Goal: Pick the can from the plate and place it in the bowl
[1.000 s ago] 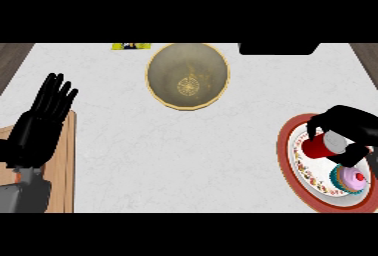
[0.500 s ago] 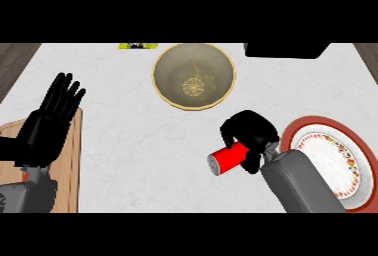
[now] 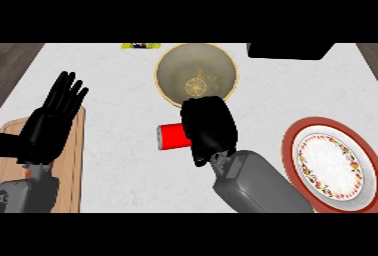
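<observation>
White countertop fills the view. Wooden cutting board at 9 o'clock, along the left edge. Black object at 1 o'clock, cut by the upper edge. Small yellow-and-black item at 11 o'clock, identity unclear.

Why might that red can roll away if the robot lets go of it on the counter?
The red can lies sideways in the right hand, and its sides look round, so it would probably roll on the flat counter. Inside the bowl, the curved walls would likely stop it.
</observation>
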### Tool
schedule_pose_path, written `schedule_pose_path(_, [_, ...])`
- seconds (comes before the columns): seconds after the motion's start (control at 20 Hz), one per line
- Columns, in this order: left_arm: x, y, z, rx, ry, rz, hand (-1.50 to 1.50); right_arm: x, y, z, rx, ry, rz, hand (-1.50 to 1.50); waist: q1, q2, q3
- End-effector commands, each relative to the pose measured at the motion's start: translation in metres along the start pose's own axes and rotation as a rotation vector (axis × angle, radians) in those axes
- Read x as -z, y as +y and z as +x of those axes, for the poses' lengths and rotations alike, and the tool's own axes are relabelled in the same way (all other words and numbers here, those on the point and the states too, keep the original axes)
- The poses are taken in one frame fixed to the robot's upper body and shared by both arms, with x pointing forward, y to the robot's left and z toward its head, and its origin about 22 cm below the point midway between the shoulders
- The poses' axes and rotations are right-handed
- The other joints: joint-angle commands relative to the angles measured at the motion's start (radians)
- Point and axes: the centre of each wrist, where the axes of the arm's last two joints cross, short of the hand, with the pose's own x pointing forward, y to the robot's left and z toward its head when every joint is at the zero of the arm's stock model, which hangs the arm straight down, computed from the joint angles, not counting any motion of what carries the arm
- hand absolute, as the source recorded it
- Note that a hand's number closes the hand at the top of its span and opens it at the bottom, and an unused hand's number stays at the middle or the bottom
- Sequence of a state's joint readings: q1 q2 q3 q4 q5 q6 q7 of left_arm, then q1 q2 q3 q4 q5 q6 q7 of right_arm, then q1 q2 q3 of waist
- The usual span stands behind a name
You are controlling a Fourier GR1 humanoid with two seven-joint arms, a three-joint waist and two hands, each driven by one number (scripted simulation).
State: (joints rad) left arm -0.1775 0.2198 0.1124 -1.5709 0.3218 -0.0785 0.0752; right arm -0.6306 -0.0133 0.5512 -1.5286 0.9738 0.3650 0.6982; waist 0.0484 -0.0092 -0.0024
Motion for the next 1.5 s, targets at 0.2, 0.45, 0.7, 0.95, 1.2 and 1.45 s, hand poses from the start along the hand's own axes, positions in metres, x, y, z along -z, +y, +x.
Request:
schedule_pose_path(0.2, [-0.007,0.003,0.003,-0.004,-0.001,0.006,0.00,-0.010,-0.066,0.065,0.013,0.213,-0.264,1.50,-0.009,0.004,0.001])
schedule_pose_path(0.45, [-0.012,0.009,0.004,0.005,-0.012,0.006,0.00,0.016,-0.079,0.068,0.087,0.281,-0.305,1.50,-0.013,0.009,0.001])
schedule_pose_path(0.7, [-0.006,0.010,-0.001,0.013,-0.004,0.016,0.00,0.046,-0.103,0.052,0.154,0.311,-0.376,1.50,-0.027,0.013,0.001])
schedule_pose_path(0.95, [0.005,0.003,0.009,0.016,-0.031,0.021,0.00,0.088,-0.108,0.020,0.238,0.326,-0.408,1.50,-0.025,0.018,0.002])
schedule_pose_path(1.2, [-0.009,0.011,0.006,0.002,-0.022,-0.001,0.00,0.119,-0.068,-0.025,0.271,0.319,-0.422,1.50,-0.015,0.022,0.002])
schedule_pose_path(1.45, [0.008,0.013,0.012,0.016,-0.021,0.007,0.00,0.143,-0.064,-0.039,0.225,0.349,-0.369,1.50,-0.004,0.028,0.002])
